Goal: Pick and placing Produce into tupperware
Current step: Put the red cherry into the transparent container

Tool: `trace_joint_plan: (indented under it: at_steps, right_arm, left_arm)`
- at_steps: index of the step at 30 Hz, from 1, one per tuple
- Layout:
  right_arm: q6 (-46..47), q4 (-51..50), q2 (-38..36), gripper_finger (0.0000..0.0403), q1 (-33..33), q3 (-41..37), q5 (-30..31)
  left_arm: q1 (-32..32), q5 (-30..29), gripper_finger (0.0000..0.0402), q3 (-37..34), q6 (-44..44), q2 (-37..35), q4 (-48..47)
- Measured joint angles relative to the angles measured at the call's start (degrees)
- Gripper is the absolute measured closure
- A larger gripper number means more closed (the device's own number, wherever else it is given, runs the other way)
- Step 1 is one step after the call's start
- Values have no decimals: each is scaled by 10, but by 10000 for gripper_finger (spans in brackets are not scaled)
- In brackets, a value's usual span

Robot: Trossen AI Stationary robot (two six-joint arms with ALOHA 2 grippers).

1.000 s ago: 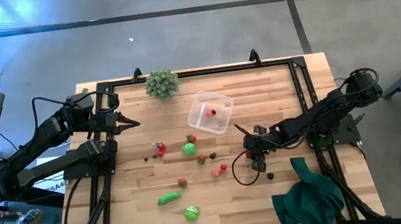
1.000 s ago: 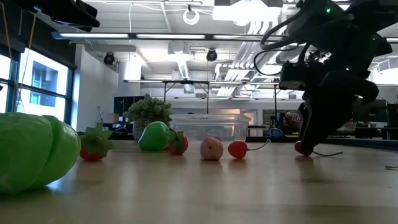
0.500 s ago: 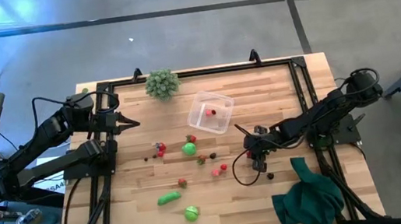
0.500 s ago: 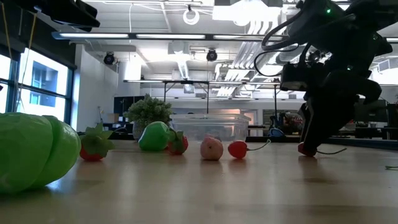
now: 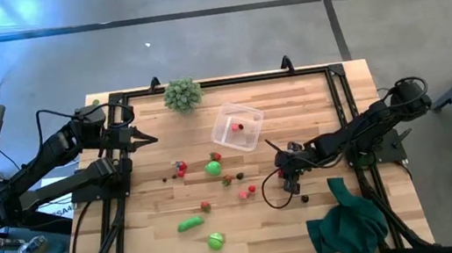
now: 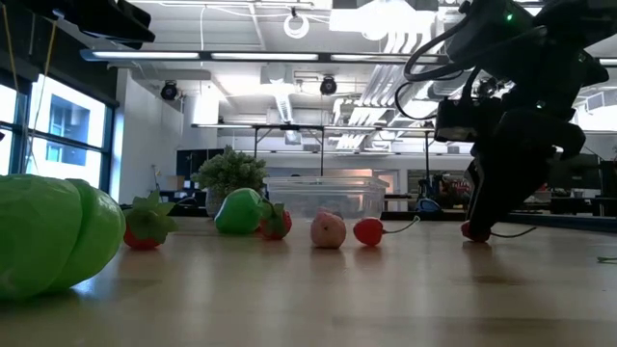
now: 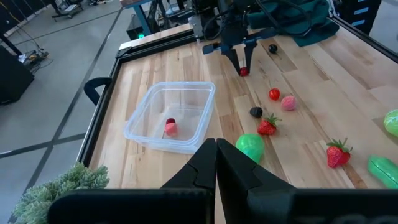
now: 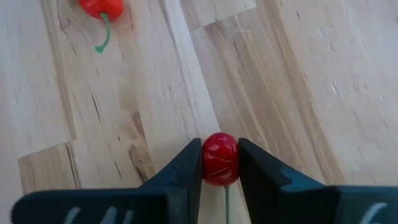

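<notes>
Right wrist view: right hand [image 8: 220,163] pinches red cherry [image 8: 220,158] across its middle. Judged light, hard, smooth; may squirt out. Left hand [image 7: 216,163] shut, idle at bench's 10 o'clock.

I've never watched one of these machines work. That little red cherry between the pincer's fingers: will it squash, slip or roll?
The cherry keeps its round shape between the right pincer fingers, so it is probably firm. Its skin looks glossy and the fingers meet only its sides, so it might slip. Being a ball, it would likely roll on the table if dropped, though its thin stem may slow that.
</notes>
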Motion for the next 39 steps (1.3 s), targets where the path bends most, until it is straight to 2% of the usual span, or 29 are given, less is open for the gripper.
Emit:
trace_joint_plan:
  at_steps: [8, 13, 20, 26, 30, 34, 39]
  right_arm:
    - [49, 18, -5, 336, 0, 1, -2]
    - [38, -6, -21, 336, 0, 43, 11]
    - [-24, -106, -34, 336, -30, 193, 64]
    - [-117, -186, -33, 336, -99, 347, 65]
    - [-157, -225, -33, 336, -160, 412, 52]
    - [-175, -232, -16, 336, -225, 430, 17]
    - [-178, -233, 72, 336, -275, 430, -62]
  left_arm:
    - [0, 0, 399, 0, 0, 0, 0]
    - [0, 0, 399, 0, 0, 0, 0]
    - [0, 0, 399, 0, 0, 0, 0]
    - [0, 0, 399, 0, 0, 0, 0]
    - [0, 0, 399, 0, 0, 0, 0]
    - [0, 0, 399, 0, 0, 0, 0]
    - [0, 0, 399, 0, 0, 0, 0]
